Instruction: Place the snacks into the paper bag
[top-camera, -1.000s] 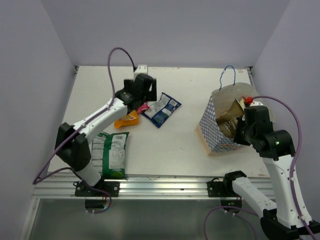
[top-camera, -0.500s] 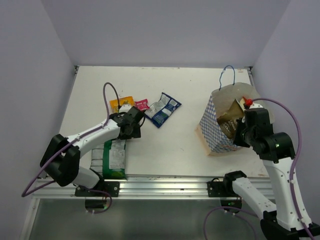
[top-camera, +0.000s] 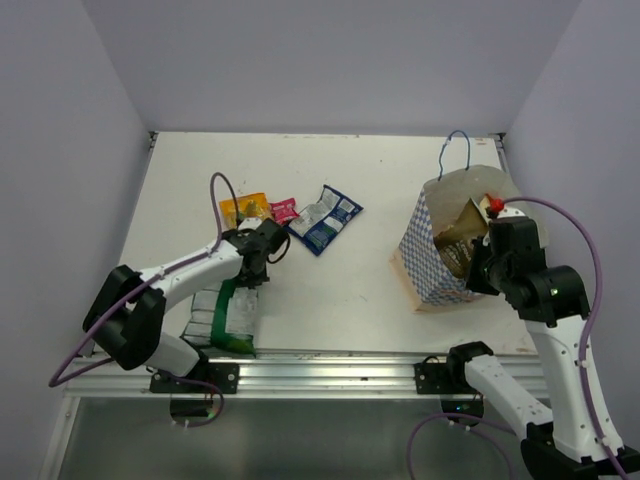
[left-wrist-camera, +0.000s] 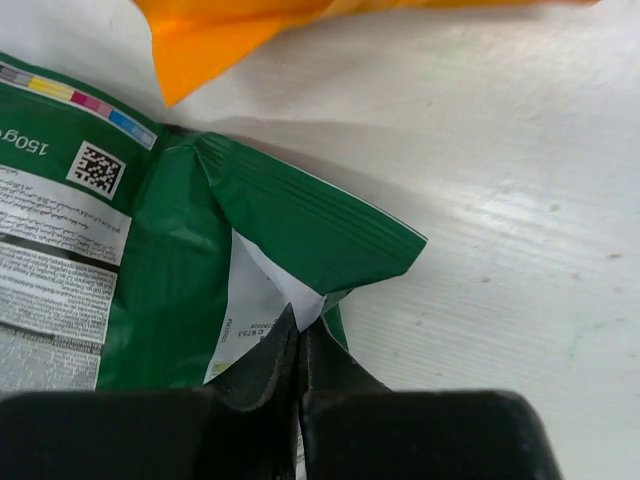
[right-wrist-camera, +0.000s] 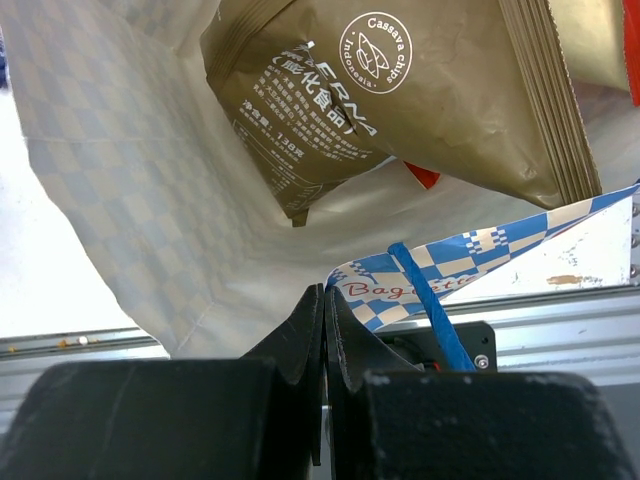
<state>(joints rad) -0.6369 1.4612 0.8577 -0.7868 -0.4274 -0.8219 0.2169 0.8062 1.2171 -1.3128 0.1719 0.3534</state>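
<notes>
On my overhead feed the left gripper (top-camera: 252, 270) sits low at the near left of the table (top-camera: 380, 170). Its wrist camera shows the fingers pinched tight on a crumpled top corner of the green-and-white bag (left-wrist-camera: 170, 240), which lies flat near the front edge. Just beyond it are the orange packet (top-camera: 243, 209), the pink packet (top-camera: 284, 209) just beside that, and the blue-and-white packet (top-camera: 323, 218). Over on the right, the paper bag (top-camera: 430, 262) stands with its mouth open. My right gripper (right-wrist-camera: 325, 300) is clamped on its checkered rim, next to a blue cord handle (right-wrist-camera: 430, 305). Inside the bag I see the brown bag (right-wrist-camera: 420, 100) with a sliver of red (right-wrist-camera: 422, 176) showing under it.
</notes>
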